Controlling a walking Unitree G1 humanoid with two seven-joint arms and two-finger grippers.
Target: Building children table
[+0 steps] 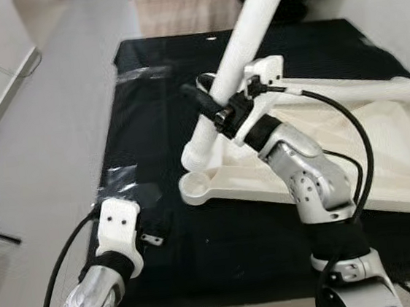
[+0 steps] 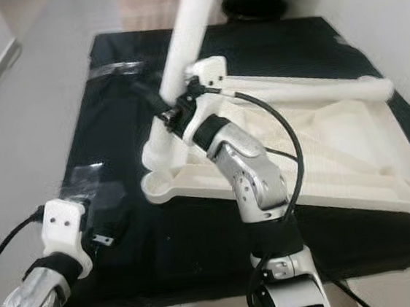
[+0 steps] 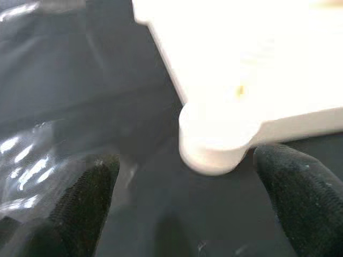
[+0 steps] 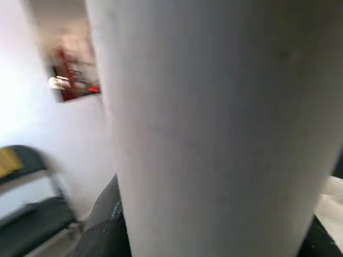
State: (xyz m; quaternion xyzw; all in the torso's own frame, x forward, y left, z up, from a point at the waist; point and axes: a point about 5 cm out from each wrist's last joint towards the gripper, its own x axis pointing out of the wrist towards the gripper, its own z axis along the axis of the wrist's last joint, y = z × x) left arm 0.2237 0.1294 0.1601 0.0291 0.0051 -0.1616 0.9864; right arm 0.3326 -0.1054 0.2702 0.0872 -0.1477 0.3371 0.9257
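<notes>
A white plastic table top (image 1: 381, 151) lies upside down on a black mat (image 1: 160, 77). One white leg (image 1: 374, 90) lies across it at the back. My right gripper (image 1: 213, 103) is shut on a second white leg (image 1: 241, 43), which stands tilted with its lower end near the round corner socket (image 1: 198, 189). The leg (image 4: 214, 128) looms close in the right wrist view. My left gripper (image 3: 187, 209) is open low over the mat, its fingers (image 3: 88, 193) short of the socket corner (image 3: 211, 147).
Crinkled clear plastic wrap (image 1: 123, 178) lies on the mat by the left gripper, with more plastic wrap (image 1: 141, 73) further back. Grey floor (image 1: 49, 140) runs along the left. A tan box (image 1: 182, 9) stands beyond the mat.
</notes>
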